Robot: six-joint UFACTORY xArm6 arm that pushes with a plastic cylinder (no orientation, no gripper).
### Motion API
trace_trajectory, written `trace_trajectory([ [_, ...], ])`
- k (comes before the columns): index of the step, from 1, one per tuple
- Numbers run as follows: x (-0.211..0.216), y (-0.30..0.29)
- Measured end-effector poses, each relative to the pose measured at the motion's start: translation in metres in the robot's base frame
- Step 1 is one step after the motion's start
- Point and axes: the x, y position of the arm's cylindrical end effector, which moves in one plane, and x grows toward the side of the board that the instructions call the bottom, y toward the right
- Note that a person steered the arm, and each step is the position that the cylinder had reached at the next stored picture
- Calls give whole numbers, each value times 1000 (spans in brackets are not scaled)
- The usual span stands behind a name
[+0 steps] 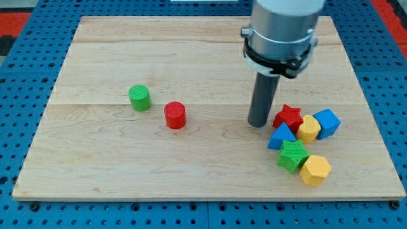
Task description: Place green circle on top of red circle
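Wooden board (95, 172) on blue pegboard; contents as follows.

Green circle (139, 98): left half of the board, midway between top and bottom edges, upright.

Red circle (175, 115): just beside the green circle, toward the view's right and slightly lower; the two stand apart.

My tip (258, 123): right of centre, well apart from both circles, just left of the red star (288, 116); contact cannot be told. No claw is fitted, only the rod.

Cluster near the right edge: yellow block (309, 129), blue cube (327, 123), blue triangle, apparently (281, 137), green star (292, 155), yellow hexagon (315, 170).
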Motion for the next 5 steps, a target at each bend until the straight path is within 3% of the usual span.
trace_trajectory([
  [2,-82,-100],
  [4,-78,-226],
  [5,-62,-245],
])
